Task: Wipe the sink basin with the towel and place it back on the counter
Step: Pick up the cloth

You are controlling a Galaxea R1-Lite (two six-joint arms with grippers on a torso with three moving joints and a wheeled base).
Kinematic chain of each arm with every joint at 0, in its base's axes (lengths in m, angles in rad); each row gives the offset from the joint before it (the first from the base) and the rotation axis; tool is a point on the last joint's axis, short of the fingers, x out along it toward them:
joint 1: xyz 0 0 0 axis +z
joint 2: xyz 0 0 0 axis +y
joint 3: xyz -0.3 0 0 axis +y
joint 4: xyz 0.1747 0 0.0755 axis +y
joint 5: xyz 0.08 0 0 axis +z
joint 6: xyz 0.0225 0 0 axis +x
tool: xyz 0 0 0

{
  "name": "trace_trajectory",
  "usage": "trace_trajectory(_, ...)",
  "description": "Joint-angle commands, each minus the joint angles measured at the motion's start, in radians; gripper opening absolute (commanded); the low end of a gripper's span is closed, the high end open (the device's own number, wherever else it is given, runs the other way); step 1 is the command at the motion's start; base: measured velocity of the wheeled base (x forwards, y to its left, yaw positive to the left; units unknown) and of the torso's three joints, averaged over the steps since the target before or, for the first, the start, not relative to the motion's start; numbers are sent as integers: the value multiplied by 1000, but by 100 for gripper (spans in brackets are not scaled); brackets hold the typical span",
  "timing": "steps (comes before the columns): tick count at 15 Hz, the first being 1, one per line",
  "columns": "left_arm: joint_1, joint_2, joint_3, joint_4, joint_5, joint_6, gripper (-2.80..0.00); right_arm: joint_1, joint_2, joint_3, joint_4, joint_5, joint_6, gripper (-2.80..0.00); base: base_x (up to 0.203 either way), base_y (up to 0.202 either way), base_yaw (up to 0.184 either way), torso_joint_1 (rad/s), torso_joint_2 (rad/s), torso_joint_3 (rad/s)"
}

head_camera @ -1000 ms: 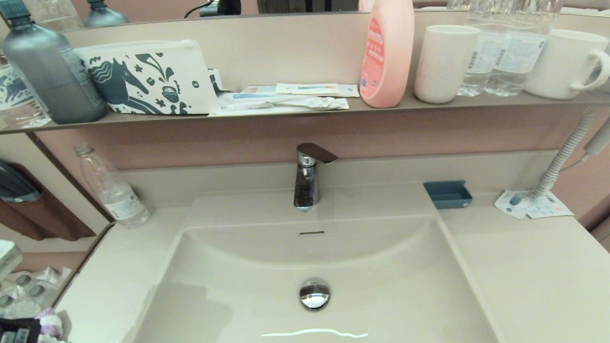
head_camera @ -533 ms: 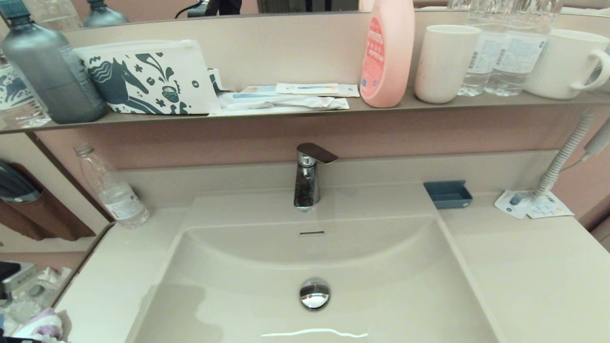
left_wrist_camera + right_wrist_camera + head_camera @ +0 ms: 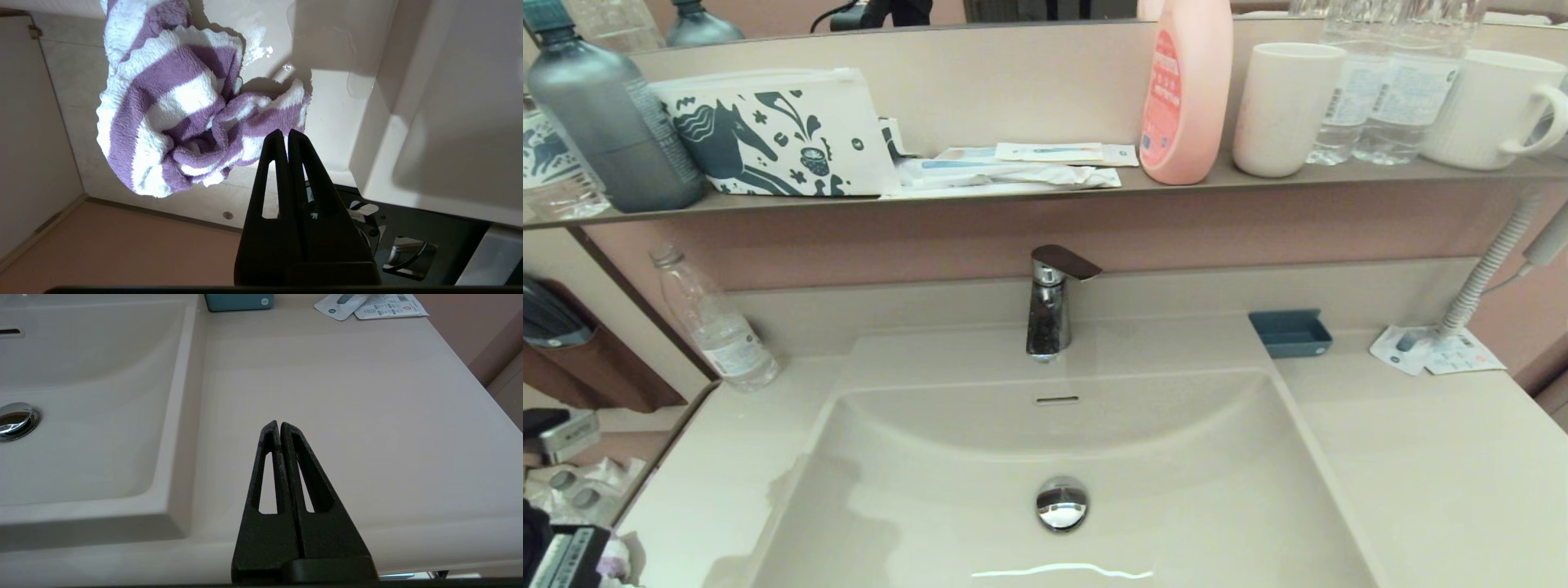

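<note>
Large rectangular cream-beige sink basin [image 3: 1045, 457] with rounded corners; round chrome drain plug [image 3: 1062, 503] at its floor, slim overflow slot [image 3: 1058, 399] on its rear wall, chrome tap [image 3: 1049, 304] behind it; glossy patches show on the basin's left inner slope.

Smooth flat cream-beige counter [image 3: 1437, 465] surrounding the basin; on its left part, a clear plastic bottle [image 3: 715, 324] upright near the wall; on its right part, a small blue-grey tray [image 3: 1290, 333] just beside the basin's rear corner, and flat printed sachets [image 3: 1433, 351] further right.

Small soft towel with broad purple and white stripes [image 3: 179, 110]: crumpled in a heap on the counter's left front corner, beside the basin's rim and apart from the bowl; in the head view only a scrap shows at the lower left edge.

Left gripper [image 3: 287, 136]: black fingers pressed together with nothing between them, tips over the towel's edge; whether they touch the cloth cannot be told.

Right gripper [image 3: 279, 425]: black fingers pressed together, holding nothing, over the front of the right counter, well apart from the tray and sachets.

Narrow grey-brown shelf [image 3: 1045, 189] above the tap: dark grey bottle [image 3: 609, 114], white pouch with dark blue horse print [image 3: 776, 135], pink bottle [image 3: 1186, 90], white cup [image 3: 1282, 106], white mug [image 3: 1494, 110].
</note>
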Motion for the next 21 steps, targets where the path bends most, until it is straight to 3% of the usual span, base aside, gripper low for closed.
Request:
trace_trajectory(1, 46, 42, -29, 5, -13, 5, -280, 0, 1, 0, 0, 0, 0, -280, 0, 0, 0, 0, 0, 0)
trace_trajectory(8, 269, 125, 3, 7, -206, 167, -280, 0, 1, 0, 0, 0, 0, -280, 0, 0, 0, 0, 0, 0)
trace_trajectory(10, 336, 129, 18, 7, -230, 233, -280, 0, 1, 0, 0, 0, 0, -280, 0, 0, 0, 0, 0, 0)
trace_trajectory(13, 392, 174, 25, -30, -234, 277, -280, 0, 1, 0, 0, 0, 0, -280, 0, 0, 0, 0, 0, 0)
trace_trajectory(14, 395, 169, 10, -32, -236, 280, 0, 0, 1, 0, 0, 0, 0, -280, 0, 0, 0, 0, 0, 0)
trace_trajectory(18, 404, 209, -11, -31, -231, 296, 0, 0, 1, 0, 0, 0, 1, -280, 0, 0, 0, 0, 0, 0)
trace_trajectory(21, 482, 284, -38, -32, -226, 326, 0, 0, 1, 0, 0, 0, 0, -280, 0, 0, 0, 0, 0, 0)
